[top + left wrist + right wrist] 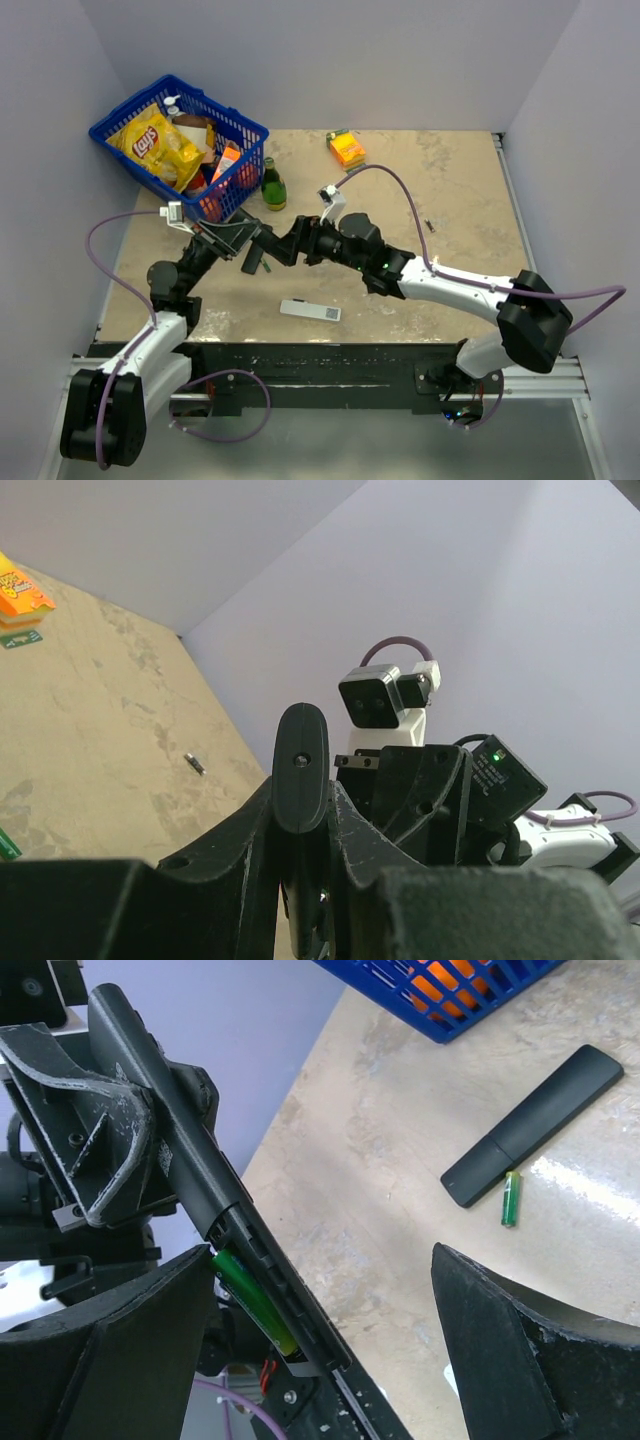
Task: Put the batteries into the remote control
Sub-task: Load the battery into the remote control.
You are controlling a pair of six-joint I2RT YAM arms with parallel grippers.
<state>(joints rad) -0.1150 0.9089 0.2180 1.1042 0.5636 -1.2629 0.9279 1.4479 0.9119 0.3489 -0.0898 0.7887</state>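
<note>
Your left pincer (pixel 120 1150) pinches the remote control (pixel 190 1160) — one green battery (pixel 250 1295) seated in it; your right pincer (pixel 330 1350) is spread, another battery (pixel 511 1198) on the bench (pixel 400 1110).

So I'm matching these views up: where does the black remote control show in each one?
Top external: remote control left of centre, held in the left pincer.
Left wrist: upright at centre, end-on.
Right wrist: slanting down the left side, a green battery in its open bay.
Shared landmark: the left pincer clamping it.
</note>
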